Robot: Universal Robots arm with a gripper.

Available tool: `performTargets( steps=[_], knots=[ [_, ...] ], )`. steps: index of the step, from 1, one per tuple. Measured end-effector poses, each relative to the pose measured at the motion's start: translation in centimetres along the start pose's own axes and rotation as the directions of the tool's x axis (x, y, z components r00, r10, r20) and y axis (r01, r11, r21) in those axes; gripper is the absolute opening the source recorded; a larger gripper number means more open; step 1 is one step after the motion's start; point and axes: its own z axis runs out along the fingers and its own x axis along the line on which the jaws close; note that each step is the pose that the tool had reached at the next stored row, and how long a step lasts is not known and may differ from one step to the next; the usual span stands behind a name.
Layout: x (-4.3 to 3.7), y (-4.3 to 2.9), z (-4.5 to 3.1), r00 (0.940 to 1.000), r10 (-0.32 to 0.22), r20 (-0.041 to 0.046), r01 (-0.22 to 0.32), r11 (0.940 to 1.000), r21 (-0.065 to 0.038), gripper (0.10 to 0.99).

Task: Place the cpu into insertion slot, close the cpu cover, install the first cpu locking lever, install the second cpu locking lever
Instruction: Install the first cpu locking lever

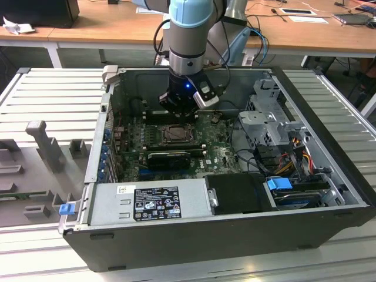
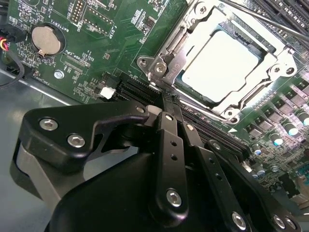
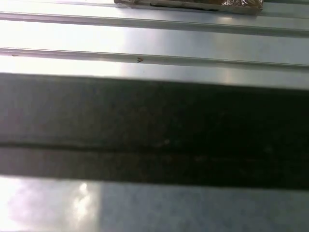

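Note:
In the second wrist view the cpu point(image 2: 219, 65) lies flat in the insertion slot point(image 2: 193, 94), its pale metal top showing through the window of the cpu cover point(image 2: 271, 83), which lies down over it. A thin locking lever rod point(image 2: 270, 18) runs past the socket's far side. My gripper point(image 2: 166, 102) is shut with nothing in it, its black fingertips point(image 2: 169, 121) at the socket's near edge by a corner screw point(image 2: 158, 67). In the exterior view the gripper point(image 1: 176, 110) hangs just above the insertion slot point(image 1: 175, 134) on the green motherboard point(image 1: 220, 155).
The open computer case point(image 1: 329, 176) walls in the board. A power supply point(image 1: 150, 202) lies in front, a drive cage point(image 1: 264, 117) and cables point(image 1: 294, 150) on the exterior view's right, and black ridged memory slots beside the socket. Grey fixtures point(image 1: 41, 141) stand outside.

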Motion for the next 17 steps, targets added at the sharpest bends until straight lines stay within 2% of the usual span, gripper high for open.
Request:
performTargets(
  steps=[5, 12, 17],
  knots=[
    [-0.01, -0.09, 0.00, 1.0000, 0.000, 0.0000, 0.000, 1.0000, 0.005, 0.106],
    [-0.01, -0.34, 0.10, 1.0000, 0.000, 0.0000, 0.000, 1.0000, 0.005, 0.106],
    [-0.01, -0.35, 0.08, 1.0000, 0.000, 0.0002, 0.000, 1.0000, 0.001, 0.106]
  ],
)
